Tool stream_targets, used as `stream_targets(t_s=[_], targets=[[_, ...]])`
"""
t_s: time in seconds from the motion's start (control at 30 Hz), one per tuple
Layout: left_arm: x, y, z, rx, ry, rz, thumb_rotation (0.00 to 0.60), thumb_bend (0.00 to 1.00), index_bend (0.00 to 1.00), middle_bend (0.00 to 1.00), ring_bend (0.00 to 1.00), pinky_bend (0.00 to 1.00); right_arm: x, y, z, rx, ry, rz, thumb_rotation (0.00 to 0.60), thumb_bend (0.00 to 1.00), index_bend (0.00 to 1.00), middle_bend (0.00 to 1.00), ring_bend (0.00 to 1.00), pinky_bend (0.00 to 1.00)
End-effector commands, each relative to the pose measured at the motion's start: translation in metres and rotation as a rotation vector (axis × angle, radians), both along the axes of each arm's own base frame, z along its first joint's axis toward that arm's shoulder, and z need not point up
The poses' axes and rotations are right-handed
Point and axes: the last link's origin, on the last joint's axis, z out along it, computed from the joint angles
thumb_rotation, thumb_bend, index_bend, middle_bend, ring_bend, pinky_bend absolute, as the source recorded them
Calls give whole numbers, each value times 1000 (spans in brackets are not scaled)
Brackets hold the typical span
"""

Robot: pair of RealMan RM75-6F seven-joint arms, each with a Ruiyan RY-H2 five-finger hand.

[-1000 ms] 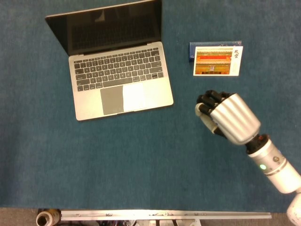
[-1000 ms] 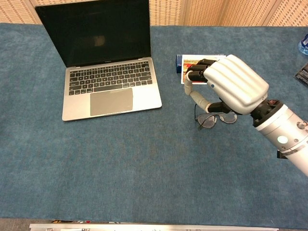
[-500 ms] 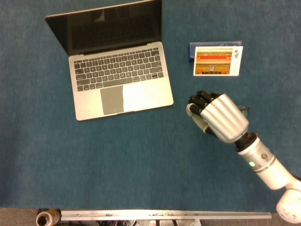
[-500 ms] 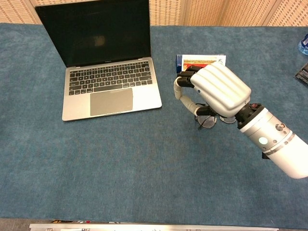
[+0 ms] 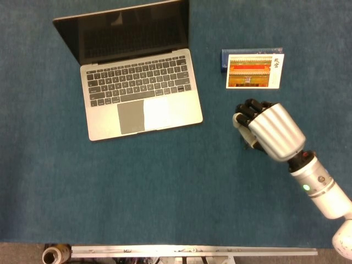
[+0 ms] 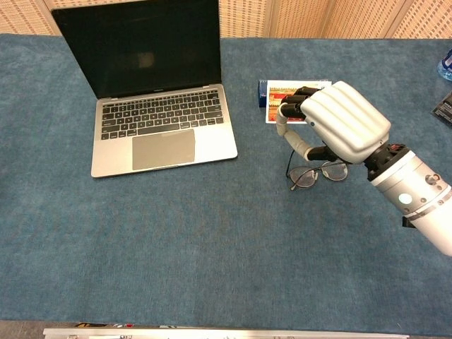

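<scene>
- The eyeglasses [image 6: 317, 173] lie on the tabletop [image 6: 212, 240], at 4 o'clock from the laptop [image 6: 159, 120].
- The right robot hand [image 6: 332, 123], fingers curled on nothing, has swung back right above them, so no grasp yet.
- A postcard [image 5: 254, 71] sits at 12 o'clock.

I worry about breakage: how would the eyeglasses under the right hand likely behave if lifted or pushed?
The eyeglasses have a thin wire frame, so they are probably light and easily bent. Their lenses look fragile and smooth, likely slippery for the right hand above them. On the carpet-like blue table cover, a push would probably snag rather than slide.
</scene>
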Motion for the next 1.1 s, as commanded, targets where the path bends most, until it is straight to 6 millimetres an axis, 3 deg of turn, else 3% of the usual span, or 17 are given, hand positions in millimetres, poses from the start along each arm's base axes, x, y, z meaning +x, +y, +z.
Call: stream_targets(t_s=[0.03, 0.53, 1.1], targets=[[0, 0, 0, -1, 1, 0, 600, 354, 538, 511, 388, 530, -3, 0, 2, -6, 5, -8, 600, 452, 541, 488, 379, 684], [0, 0, -2, -3, 9, 0, 600, 354, 538, 511, 388, 530, -32, -5, 15, -43, 66, -85, 600, 452, 541, 488, 379, 684], [1, 0, -2, -4, 9, -1, 600, 354, 538, 511, 388, 530, -68, -9, 14, -46, 134, -178, 600, 452, 541, 488, 379, 684]])
